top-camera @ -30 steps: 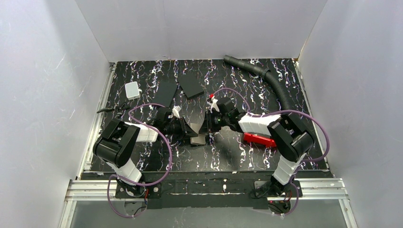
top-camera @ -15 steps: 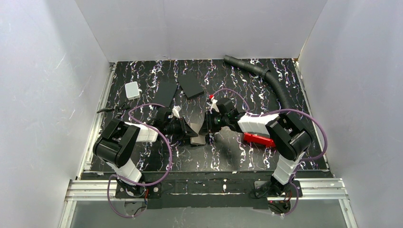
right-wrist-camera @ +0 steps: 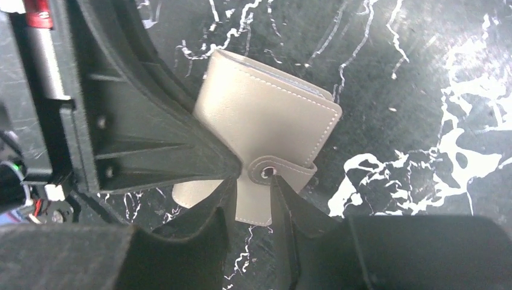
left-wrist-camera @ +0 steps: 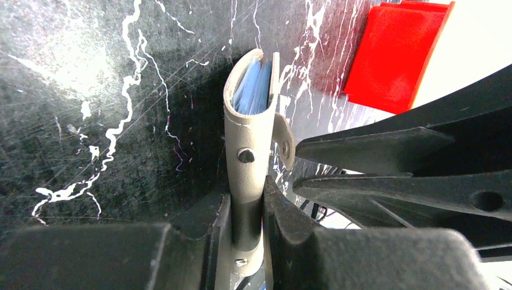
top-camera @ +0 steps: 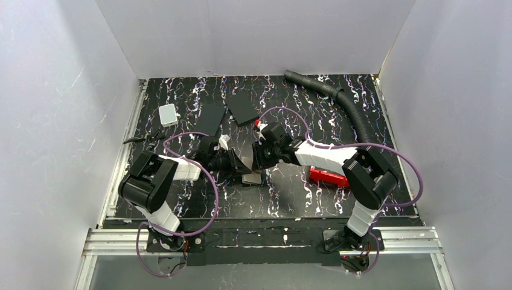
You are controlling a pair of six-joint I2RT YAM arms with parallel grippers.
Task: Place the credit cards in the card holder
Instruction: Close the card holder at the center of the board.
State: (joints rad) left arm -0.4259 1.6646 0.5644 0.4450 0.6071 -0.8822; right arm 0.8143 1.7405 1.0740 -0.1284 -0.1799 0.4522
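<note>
**Q:** What are you listing at this station?

**A:** Item one: the card holder, taupe, folded, standing on edge near the middle of the table. My left gripper is clamping it at the folded end, a finger pressed on each face. Item two: my right gripper, reaching in from the opposite side, jaws part-way apart at the snap tab. I cannot tell whether they are pinching the tab or only flanking it.

**Q:** And the credit cards?

**A:** Thin blue edges are showing inside the open end of the fold. I am reading them as cards already pocketed, though they could be lining. I am not finding any loose card on the table.

**Q:** So how are you handling this step?

**A:** I am judging it to be work on the snap. I am aiming for a firm left clamp so the holder is not twisting. The right fingers should be meeting the tab squarely, not dragging the holder towards the red tray. They should also be avoiding the open end, where a squeeze could push those edges out.
</note>
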